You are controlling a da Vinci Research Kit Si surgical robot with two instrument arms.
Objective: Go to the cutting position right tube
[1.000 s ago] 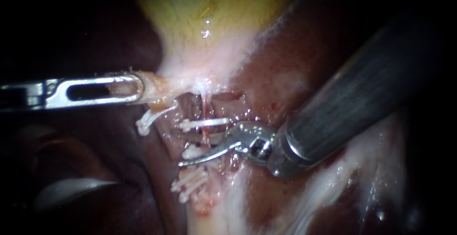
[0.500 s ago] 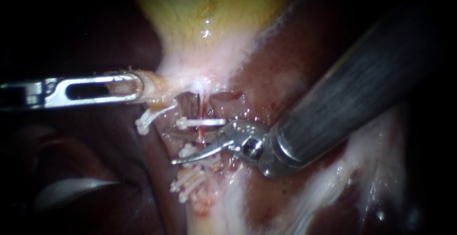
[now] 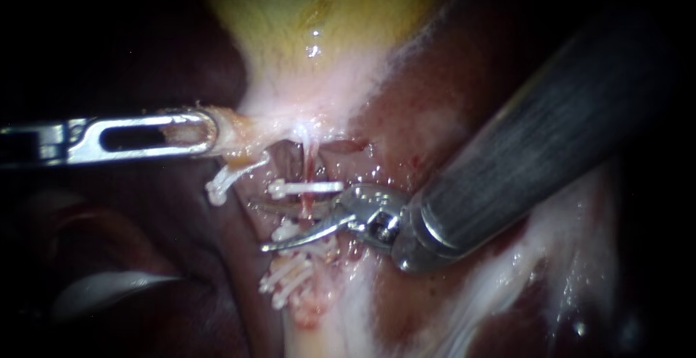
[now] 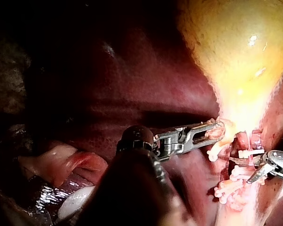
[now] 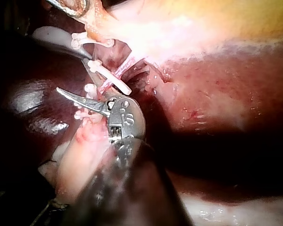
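Observation:
The thin red right tube (image 3: 310,161) runs down from the gallbladder (image 3: 319,32) neck, with a white clip (image 3: 306,185) across it. My right instrument (image 3: 261,225) reaches in from the right, its curved blades open, one on each side of the tube just below that clip and above several more white clips (image 3: 290,275). The right wrist view shows the same open blades (image 5: 71,75) straddling the tube (image 5: 124,66). My left instrument (image 3: 206,135) is shut on the tissue at the gallbladder's neck, and it (image 4: 213,132) holds that tissue in its own wrist view too.
Dark red liver (image 3: 464,90) surrounds the site. A clipped white stump (image 3: 226,179) hangs just below the left jaws. Pale tissue (image 3: 326,329) runs down below the lower clips. The right shaft (image 3: 536,155) fills the right side.
My right instrument has slid left and slightly down, bringing its open blades across the tube below the upper clip. The left instrument has held still.

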